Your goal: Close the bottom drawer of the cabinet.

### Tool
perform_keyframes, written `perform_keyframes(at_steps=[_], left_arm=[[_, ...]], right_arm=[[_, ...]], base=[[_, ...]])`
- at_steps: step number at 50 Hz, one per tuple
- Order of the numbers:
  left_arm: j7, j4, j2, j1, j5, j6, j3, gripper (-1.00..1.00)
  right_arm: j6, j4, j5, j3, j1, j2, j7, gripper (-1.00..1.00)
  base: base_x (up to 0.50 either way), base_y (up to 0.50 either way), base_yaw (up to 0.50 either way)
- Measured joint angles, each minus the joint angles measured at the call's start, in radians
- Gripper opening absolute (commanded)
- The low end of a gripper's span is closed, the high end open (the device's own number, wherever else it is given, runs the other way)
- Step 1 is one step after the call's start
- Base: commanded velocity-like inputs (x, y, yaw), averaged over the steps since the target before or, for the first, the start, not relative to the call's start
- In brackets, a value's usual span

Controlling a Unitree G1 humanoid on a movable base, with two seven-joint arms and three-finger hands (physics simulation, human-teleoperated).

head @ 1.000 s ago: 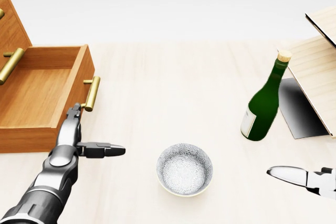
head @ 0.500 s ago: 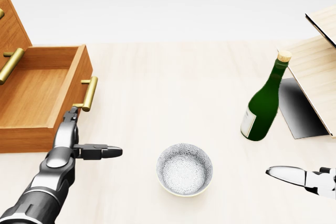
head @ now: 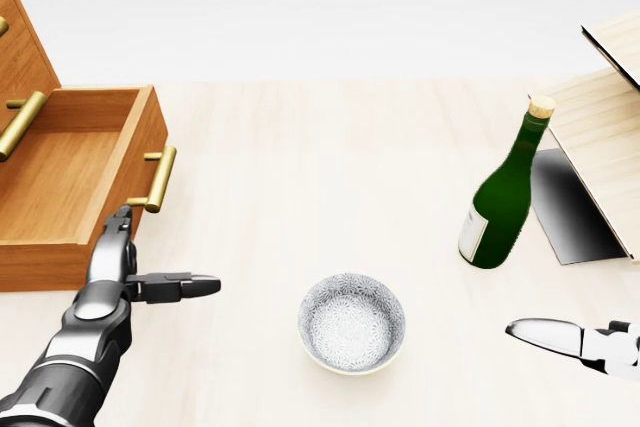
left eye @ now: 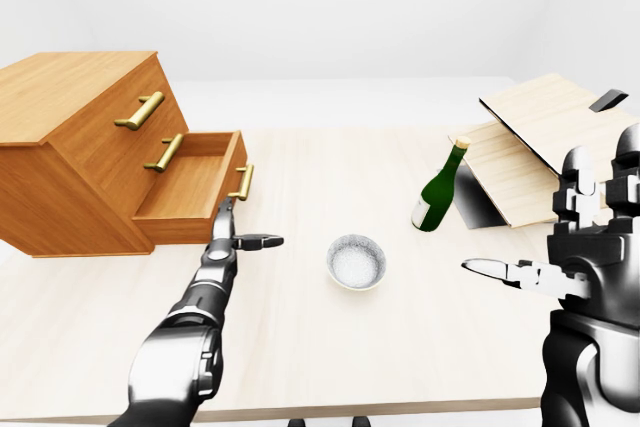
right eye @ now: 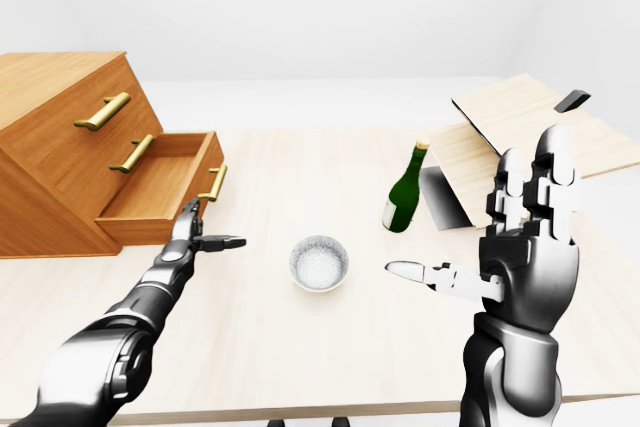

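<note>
Pushing leftward, I press my left hand (head: 125, 272), fingers apart, against the drawer (head: 80, 187); it has slid partway into the cabinet (left eye: 75, 147).

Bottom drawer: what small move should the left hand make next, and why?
Probably keep pushing toward the cabinet. The bottom drawer juts well out, and the left hand, fingers open, has a fingertip at the drawer's face just below the brass handle, so a straight push should slide it in.
</note>
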Motion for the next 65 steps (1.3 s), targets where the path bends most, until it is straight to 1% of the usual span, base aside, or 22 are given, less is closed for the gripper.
perform_keyframes(at_steps=[13,25,37,42,51,58,65], left_arm=[[0.014,0.019,0.042,-0.003,-0.048,0.0,0.038,1.0],[0.062,0.039,0.11,-0.009,-0.122,0.0,0.086,1.0],[0.106,0.055,0.161,-0.017,-0.145,0.002,0.117,1.0],[0.123,0.059,0.188,-0.018,-0.131,0.008,0.123,1.0],[0.146,0.059,0.228,0.005,-0.069,0.009,0.129,1.0],[0.145,0.045,0.232,0.018,-0.012,0.021,0.118,1.0],[0.146,0.04,0.231,0.024,0.026,0.023,0.122,1.0]], right_arm=[[0.0,0.0,0.001,0.0,-0.002,-0.001,0.0,1.0],[0.0,-0.006,0.001,0.002,-0.003,-0.001,0.0,1.0],[0.0,-0.01,0.002,0.0,-0.004,-0.001,0.001,1.0],[0.0,-0.01,0.001,0.003,-0.004,-0.001,0.0,1.0],[0.0,-0.014,-0.002,0.007,-0.002,0.001,0.0,1.0],[0.0,-0.017,-0.002,0.008,0.0,0.002,0.001,1.0],[0.0,-0.018,-0.004,0.012,0.001,0.003,0.0,1.0]], base=[[0.0,0.0,0.0],[0.0,0.0,0.0],[0.0,0.0,0.0],[0.0,0.0,0.0],[0.0,0.0,0.0],[0.0,0.0,0.0],[0.0,0.0,0.0]])
